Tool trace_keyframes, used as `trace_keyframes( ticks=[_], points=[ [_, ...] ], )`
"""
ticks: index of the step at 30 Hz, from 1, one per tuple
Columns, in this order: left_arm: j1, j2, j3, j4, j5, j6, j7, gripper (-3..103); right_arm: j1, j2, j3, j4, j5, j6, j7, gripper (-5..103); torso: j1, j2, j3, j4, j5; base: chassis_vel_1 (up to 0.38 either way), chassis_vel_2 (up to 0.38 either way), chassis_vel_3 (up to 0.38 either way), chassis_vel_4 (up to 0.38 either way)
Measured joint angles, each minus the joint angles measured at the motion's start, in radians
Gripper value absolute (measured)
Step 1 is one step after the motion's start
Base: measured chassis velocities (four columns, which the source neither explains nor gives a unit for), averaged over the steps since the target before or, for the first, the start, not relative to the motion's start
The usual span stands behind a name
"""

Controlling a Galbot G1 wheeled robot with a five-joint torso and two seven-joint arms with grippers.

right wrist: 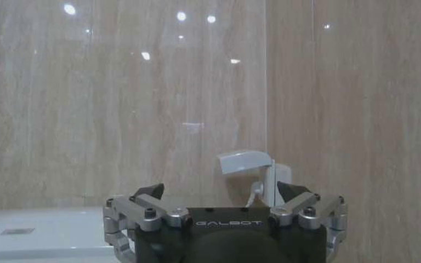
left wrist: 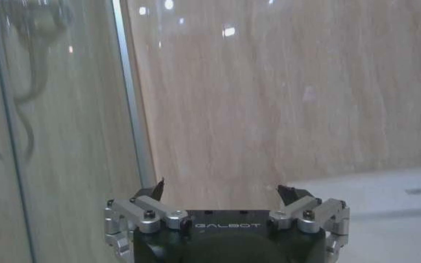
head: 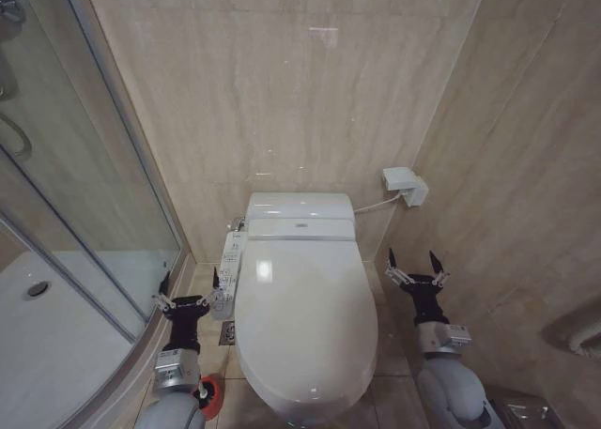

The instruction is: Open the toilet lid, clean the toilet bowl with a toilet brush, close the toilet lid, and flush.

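Glossy white toilet lid (head: pixel 305 321) down, closed over bowl; left pincer (head: pixel 190 286) and right pincer (head: pixel 414 264) spread wide, flanking it, empty.

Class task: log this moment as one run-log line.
toilet lid: closed | left gripper: open, beside toilet | right gripper: open, beside toilet

Bright even light; glare spots on glossy wall tiles (right wrist: pixel 123 82).

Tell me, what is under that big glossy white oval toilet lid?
The glossy white oval toilet lid is shut flat, so the seat and bowl beneath are covered and cannot be seen. Both grippers, left and right, are open beside it, touching nothing.
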Motion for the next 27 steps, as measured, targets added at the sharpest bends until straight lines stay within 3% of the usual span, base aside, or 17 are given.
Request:
trace_keyframes(
  ticks=[7,9,11,13,27],
  points=[
    [0.003,0.024,-0.018,-0.041,0.014,-0.097,0.001,100,0.0,0.0,0.0,0.0,0.0,0.0,0.0,100,0.0,0.0,0.0,0.0,-0.0003,0.0,0.0,0.0,0.0],
    [0.004,0.035,-0.04,-0.064,0.001,-0.169,0.014,100,0.0,0.0,0.0,0.0,0.0,0.0,0.0,100,0.0,0.0,0.0,-0.0001,-0.0001,0.0,0.0,0.0,0.0],
    [0.008,0.036,-0.046,-0.042,0.003,-0.189,0.012,100,0.0,0.0,0.0,0.0,-0.001,0.0,0.0,100,0.0,0.0,0.0,-0.0001,0.0001,0.0,0.0,0.0,0.0],
    [0.01,0.029,-0.064,0.044,0.007,-0.248,-0.003,100,0.0,0.0,0.0,0.0,-0.001,0.0,0.0,100,0.0,0.0,0.0,0.0,-0.0005,0.0,0.0,0.0,0.0],
    [-0.007,-0.005,-0.044,0.093,0.034,-0.282,0.002,100,0.0,0.0,0.0,0.0,-0.001,0.0,0.0,100,0.0,0.0,0.0,-0.0002,-0.0003,-0.02,0.021,0.02,-0.023]
  ],
)
